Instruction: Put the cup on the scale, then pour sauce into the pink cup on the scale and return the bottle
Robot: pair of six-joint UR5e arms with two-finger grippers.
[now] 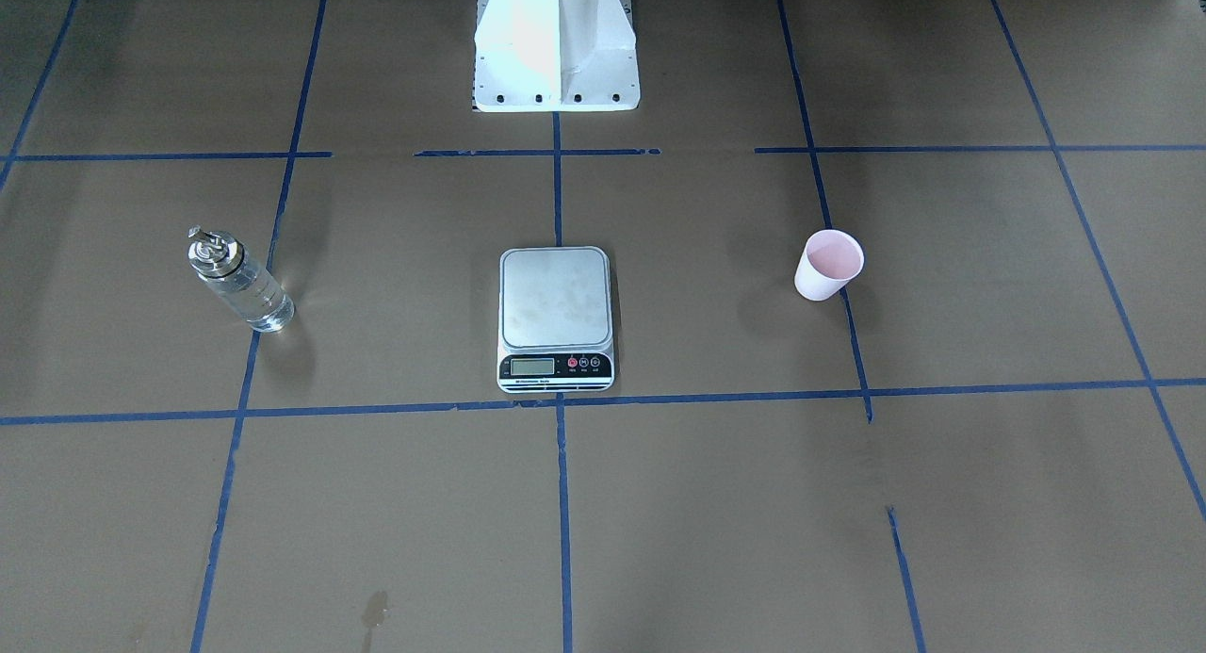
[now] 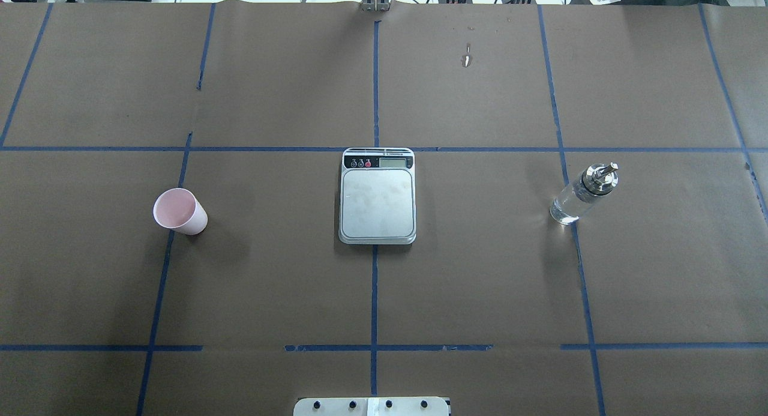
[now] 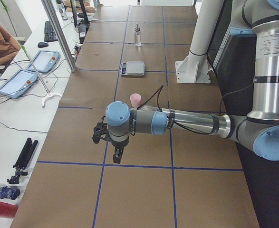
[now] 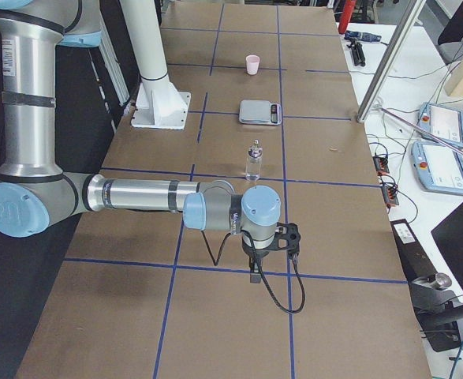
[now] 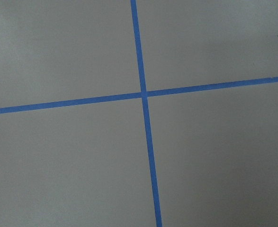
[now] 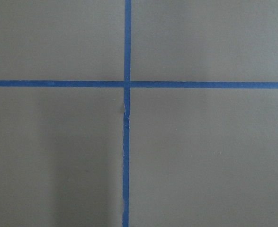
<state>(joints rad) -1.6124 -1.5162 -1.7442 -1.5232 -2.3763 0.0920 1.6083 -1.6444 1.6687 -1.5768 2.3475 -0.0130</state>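
Observation:
The pink cup stands upright and empty on the table, left of the scale. The scale's platform is bare. The glass bottle with its metal spout stands right of the scale and holds clear sauce. My left gripper shows only in the exterior left view, hanging over the table well short of the cup. My right gripper shows only in the exterior right view, short of the bottle. I cannot tell whether either is open. Both wrist views show only brown paper and blue tape.
The table is covered in brown paper with a blue tape grid. The white robot pedestal stands at the table's near edge, in the middle. A side bench with tablets and cables runs along the far edge, with a person seated there.

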